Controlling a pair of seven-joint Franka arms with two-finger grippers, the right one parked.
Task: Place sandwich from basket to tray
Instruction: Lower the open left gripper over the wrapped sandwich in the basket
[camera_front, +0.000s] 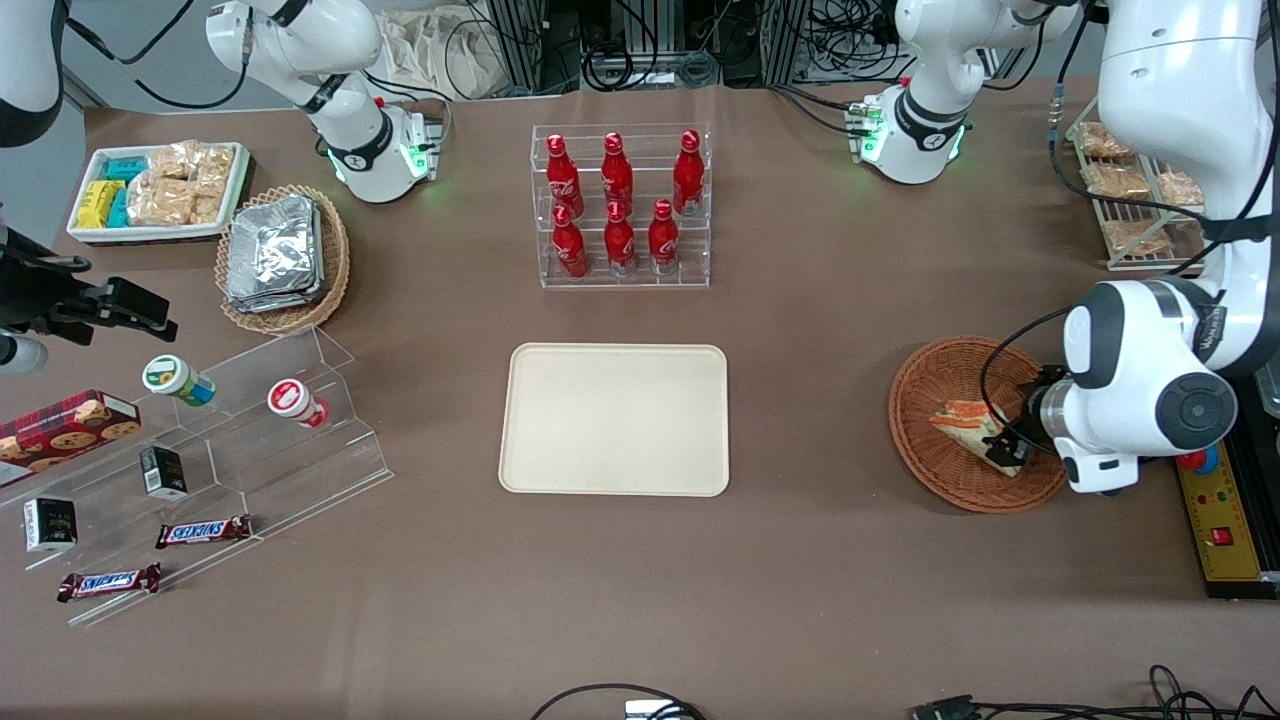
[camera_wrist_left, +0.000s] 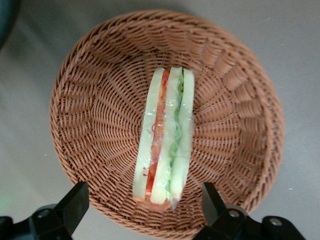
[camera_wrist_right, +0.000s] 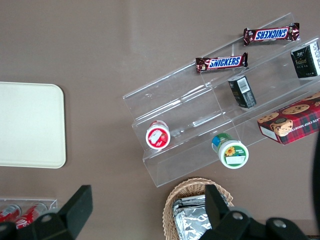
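Jaws of our gripper (camera_wrist_left: 142, 210) hang wide apart, gripping nothing, low over one sandwich (camera_wrist_left: 165, 140) lying in one basket (camera_wrist_left: 90, 115); we count one bare tray (camera_front: 615, 418) mid-table, well apart.

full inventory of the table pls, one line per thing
sandwich: 1, pale with orange and green filling, in the basket
basket: 1, brown-orange, toward the working arm's end
tray: 1, cream, table centre
cola bottles: 6, red, in a clear rack farther from the front camera than the tray
foil packs: silver stack, in a paler basket
snack packs: beige, yellow and teal, in a white tray
Snickers bars: 2, brown, on clear steps
cookie box: 1, red
bagged snacks: beige, on a wire rack
gripper: 1, black, open, over the sandwich
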